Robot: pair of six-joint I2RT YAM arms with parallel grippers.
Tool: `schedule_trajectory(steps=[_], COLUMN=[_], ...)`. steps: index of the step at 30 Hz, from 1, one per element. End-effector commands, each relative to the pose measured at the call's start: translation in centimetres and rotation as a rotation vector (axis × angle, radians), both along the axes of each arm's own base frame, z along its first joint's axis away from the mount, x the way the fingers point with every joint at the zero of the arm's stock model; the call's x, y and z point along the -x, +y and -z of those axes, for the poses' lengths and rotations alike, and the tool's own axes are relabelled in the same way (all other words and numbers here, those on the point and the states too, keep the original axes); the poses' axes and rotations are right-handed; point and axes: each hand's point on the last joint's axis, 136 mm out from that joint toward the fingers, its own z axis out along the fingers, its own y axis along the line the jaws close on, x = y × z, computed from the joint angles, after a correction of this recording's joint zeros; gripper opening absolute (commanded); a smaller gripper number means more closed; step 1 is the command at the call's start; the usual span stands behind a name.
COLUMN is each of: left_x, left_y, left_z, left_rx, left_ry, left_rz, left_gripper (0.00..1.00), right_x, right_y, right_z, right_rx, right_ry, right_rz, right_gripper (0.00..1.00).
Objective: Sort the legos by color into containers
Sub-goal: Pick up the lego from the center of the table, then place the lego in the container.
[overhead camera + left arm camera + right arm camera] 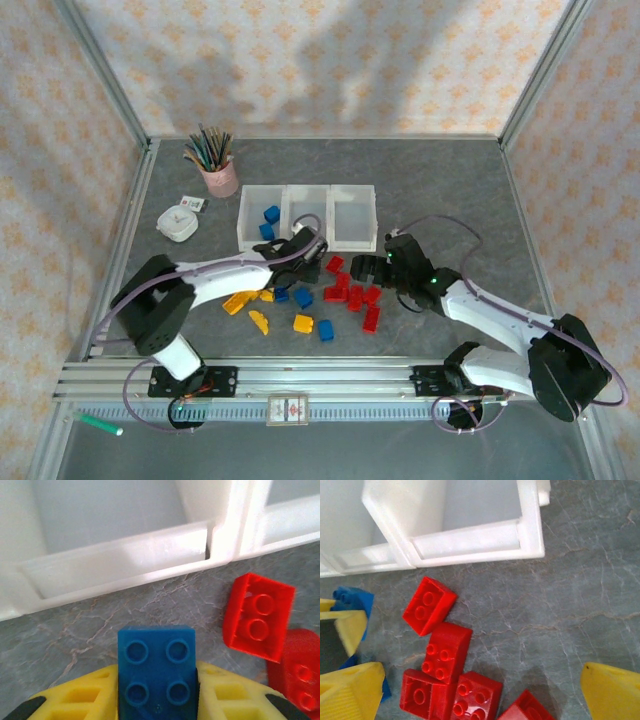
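- Just in front of the containers [306, 188], we are clamping our left gripper [156, 696] on a blue brick [156, 655], with the yellow fingers [75, 700] pressing its two flanks and its studs facing up.
- We are gripping it square across the sides, which we judge suits a lift over the white rim into the left bin [246, 215], where two blue bricks [269, 222] are already lying; whether it is resting on the table [450, 190] we cannot tell.
- Over the red bricks [445, 652], we are hovering our right gripper [482, 695], jaws spread wide with nothing gripped, likely lining up a red pick.
- We are seeing the held brick as solid glossy blue, square, with four round studs.
- Around both arms the other legos [303, 297], red, yellow and blue, are lying scattered on the grey marbled surface near the bins.
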Motion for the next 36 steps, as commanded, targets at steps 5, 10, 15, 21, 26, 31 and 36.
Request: schedule_trajectory(steps=[5, 10, 15, 21, 26, 31, 36], left_x=[1.2, -1.0, -4.8, -9.8, -13.1, -15.3, -16.1], left_y=[3.8, 6.9, 10.0, 11.9, 13.0, 13.6, 13.4], left_z=[-4.1, -8.2, -10.1, -9.4, -7.3, -5.9, -5.4], left_rx=[0.031, 0.058, 0.056, 0.036, 0.01, -0.035, -0.056], left_ry=[-0.086, -0.188, -0.243, -0.248, -0.213, -0.186, -0.166], left_rz=[-0.103, -0.222, -0.338, -0.412, -0.448, -0.465, -0.44], left_gripper=[0.35, 0.33, 0.33, 0.32, 0.31, 0.37, 0.49], right_x=[-1.3, -2.0, -3.2, -5.0, -6.1, -6.5, -6.6], right_y=[1.7, 4.4, 7.1, 8.8, 9.0, 9.4, 9.2], right_z=[-3.3, -4.5, -5.5, -5.4, -4.8, -4.3, -4.4], right_rx=[-0.04, -0.084, -0.11, -0.097, -0.068, -0.052, -0.039], right_ry=[-0.054, -0.076, -0.108, -0.123, -0.126, -0.115, -0.119], right_rz=[-0.048, -0.094, -0.116, -0.112, -0.092, -0.097, -0.099], right_gripper=[1.0, 1.0, 1.0, 1.0, 1.0, 1.0, 1.0])
